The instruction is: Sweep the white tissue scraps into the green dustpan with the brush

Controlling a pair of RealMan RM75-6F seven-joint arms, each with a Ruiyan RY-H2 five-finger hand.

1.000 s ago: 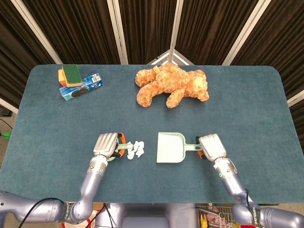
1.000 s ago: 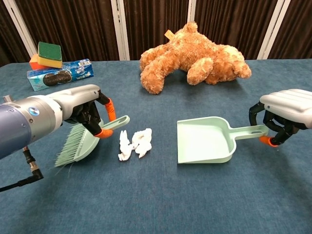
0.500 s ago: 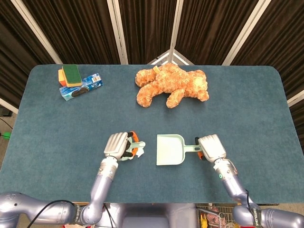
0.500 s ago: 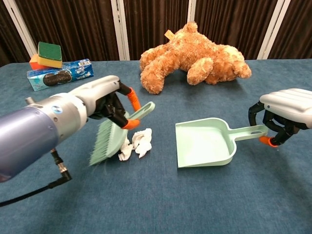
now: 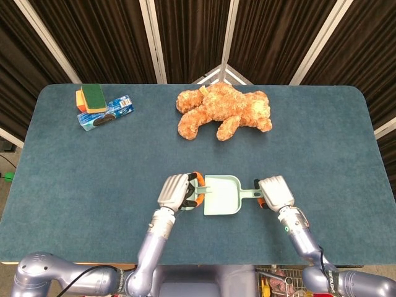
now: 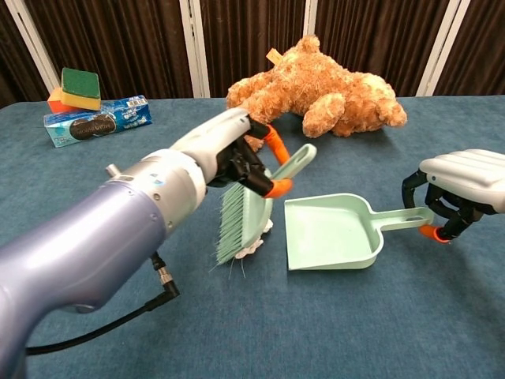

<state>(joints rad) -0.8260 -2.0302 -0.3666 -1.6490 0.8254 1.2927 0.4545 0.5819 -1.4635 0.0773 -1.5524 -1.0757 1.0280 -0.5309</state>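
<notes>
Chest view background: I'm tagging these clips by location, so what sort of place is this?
Probably a lab or studio set up for robot trials, not a home: dark curtains with pale frame bars enclose a blue-covered table that holds unrelated props, a teddy bear, a cookie packet and sponges.

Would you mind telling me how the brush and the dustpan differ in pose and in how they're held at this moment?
The brush stands steeply tilted, bristles down; the dustpan lies flat on the table. The left hand grips the brush by its handle, up in the air; the right hand holds the dustpan's handle low beside the table. Both are pale green plastic.
</notes>
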